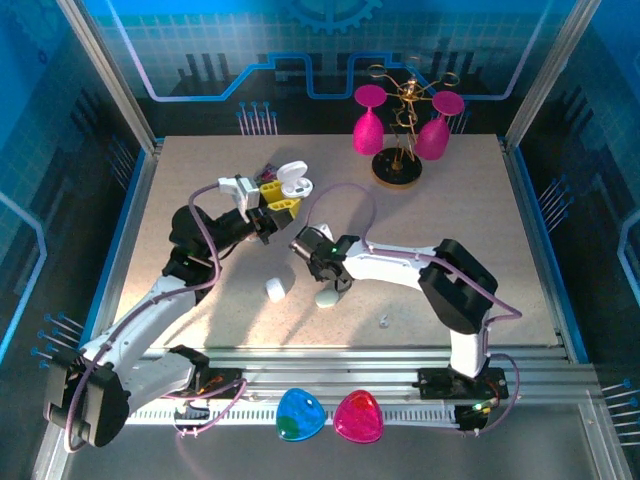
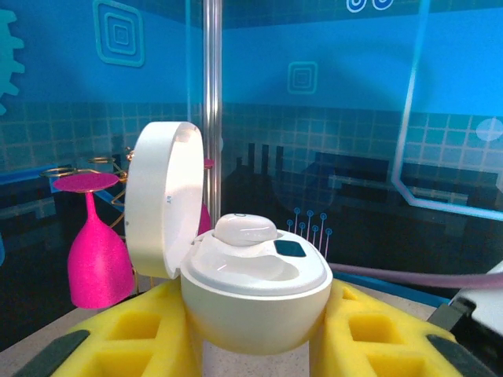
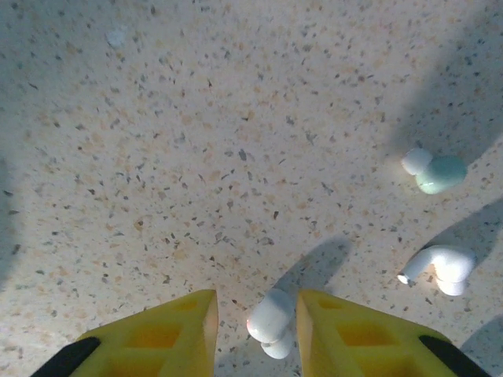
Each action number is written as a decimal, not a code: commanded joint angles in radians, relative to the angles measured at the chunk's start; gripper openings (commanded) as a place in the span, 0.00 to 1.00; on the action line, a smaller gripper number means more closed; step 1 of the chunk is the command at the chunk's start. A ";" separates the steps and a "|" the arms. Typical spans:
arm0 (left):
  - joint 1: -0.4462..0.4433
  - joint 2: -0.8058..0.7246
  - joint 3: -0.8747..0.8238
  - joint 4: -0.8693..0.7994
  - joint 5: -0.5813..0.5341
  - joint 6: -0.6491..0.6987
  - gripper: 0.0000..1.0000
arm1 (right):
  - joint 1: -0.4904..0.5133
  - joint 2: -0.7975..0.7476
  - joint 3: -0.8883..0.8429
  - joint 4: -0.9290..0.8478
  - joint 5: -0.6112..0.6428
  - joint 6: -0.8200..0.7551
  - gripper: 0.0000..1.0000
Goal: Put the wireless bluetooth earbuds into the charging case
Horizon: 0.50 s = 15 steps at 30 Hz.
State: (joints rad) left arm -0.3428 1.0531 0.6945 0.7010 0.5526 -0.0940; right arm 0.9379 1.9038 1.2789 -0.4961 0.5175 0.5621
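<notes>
The white charging case [image 2: 255, 302] is clamped between the yellow fingers of my left gripper [image 2: 255, 326], held off the table with its lid [image 2: 165, 208] swung open to the left. One white earbud [image 2: 245, 228] sits in the case. In the top view the case [image 1: 294, 181] is at my left gripper [image 1: 280, 197], above the table's middle. My right gripper [image 3: 257, 305] points down at the table, open, with a white earbud [image 3: 271, 318] lying between its fingers against the right one. A second white earbud [image 3: 440, 269] with a short stem lies to the right.
A small mint and white piece [image 3: 437, 173] lies beyond the second earbud on the speckled table [image 3: 196, 157]. In the top view a white pebble [image 1: 275, 290] and a mint one [image 1: 327, 297] lie near my right gripper [image 1: 320, 268]. Pink glasses on a stand [image 1: 397, 170] are at the back.
</notes>
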 commanded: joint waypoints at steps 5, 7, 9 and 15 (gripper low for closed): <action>0.011 -0.022 -0.015 0.002 -0.016 0.023 0.21 | 0.013 0.069 0.065 -0.081 0.048 0.024 0.30; 0.011 -0.022 -0.015 0.005 -0.014 0.021 0.21 | 0.013 0.082 0.074 -0.089 0.056 0.020 0.30; 0.011 -0.022 -0.016 0.005 -0.013 0.021 0.21 | 0.015 0.093 0.082 -0.100 0.061 0.017 0.29; 0.012 -0.018 -0.018 0.011 -0.014 0.021 0.21 | 0.016 0.113 0.095 -0.109 0.062 0.012 0.28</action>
State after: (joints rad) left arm -0.3428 1.0515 0.6903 0.6956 0.5526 -0.0944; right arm 0.9424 1.9942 1.3437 -0.5697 0.5476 0.5674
